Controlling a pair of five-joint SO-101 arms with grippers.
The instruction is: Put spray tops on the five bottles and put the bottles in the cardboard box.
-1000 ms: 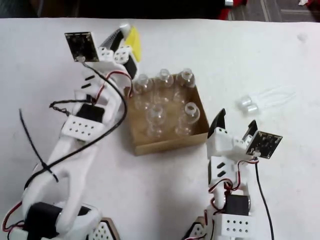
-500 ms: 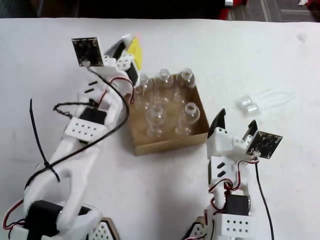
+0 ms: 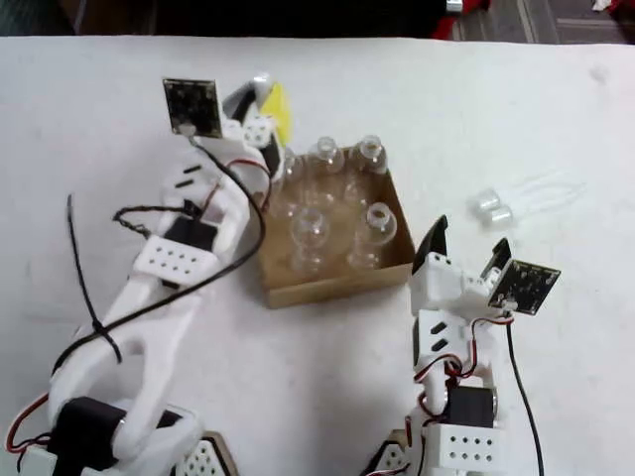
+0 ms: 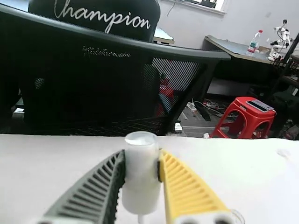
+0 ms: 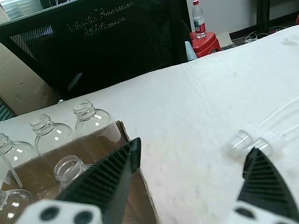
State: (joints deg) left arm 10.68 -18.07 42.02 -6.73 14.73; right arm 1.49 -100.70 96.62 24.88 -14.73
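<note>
White spray top (image 4: 140, 172) clamped tight in left gripper (image 4: 141, 157), just behind rear-left bottle (image 3: 290, 174) in cardboard box (image 3: 327, 286). Capping step; next: align tube, lower into neck. Right gripper (image 3: 464, 250) gapes empty beside box, spare tops (image 3: 493, 207) near.

The counter (image 3: 417, 89) is carrying a white, slightly wrinkled covering. A black mesh chair (image 4: 93, 88) is standing just behind its far edge. Beyond the chair, a red stool (image 4: 244, 113) is sitting on the floor, with loose cables (image 4: 208, 103) lying near it. A dark desk (image 4: 233, 49) is standing before a pale wall (image 4: 187, 23). In the right wrist view, a plastic bottle (image 5: 198, 16) is standing upright on a red seat (image 5: 205, 39).
</note>
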